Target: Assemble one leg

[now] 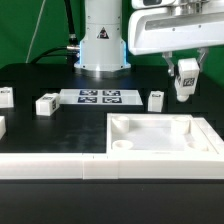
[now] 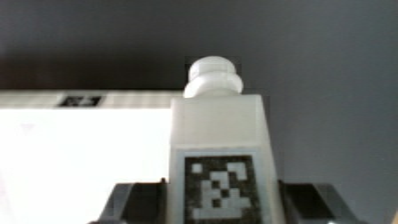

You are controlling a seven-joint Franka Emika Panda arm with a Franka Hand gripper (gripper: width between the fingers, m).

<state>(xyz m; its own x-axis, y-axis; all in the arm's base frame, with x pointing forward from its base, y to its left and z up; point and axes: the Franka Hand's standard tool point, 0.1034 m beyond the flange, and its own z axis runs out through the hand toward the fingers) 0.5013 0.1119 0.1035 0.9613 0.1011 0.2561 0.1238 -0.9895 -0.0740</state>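
My gripper is shut on a leg, a small white block with a black-and-white tag, and holds it in the air beyond the far right corner of the large white square panel. In the wrist view the held leg stands between my dark fingers, its rounded peg pointing away, with the black table below. Three more legs lie on the black table: one near the marker board, one at the exterior view's left, one at the left edge.
The marker board lies flat in front of the arm's white base. A long white rail runs along the table's near edge. Another white part shows at the left edge.
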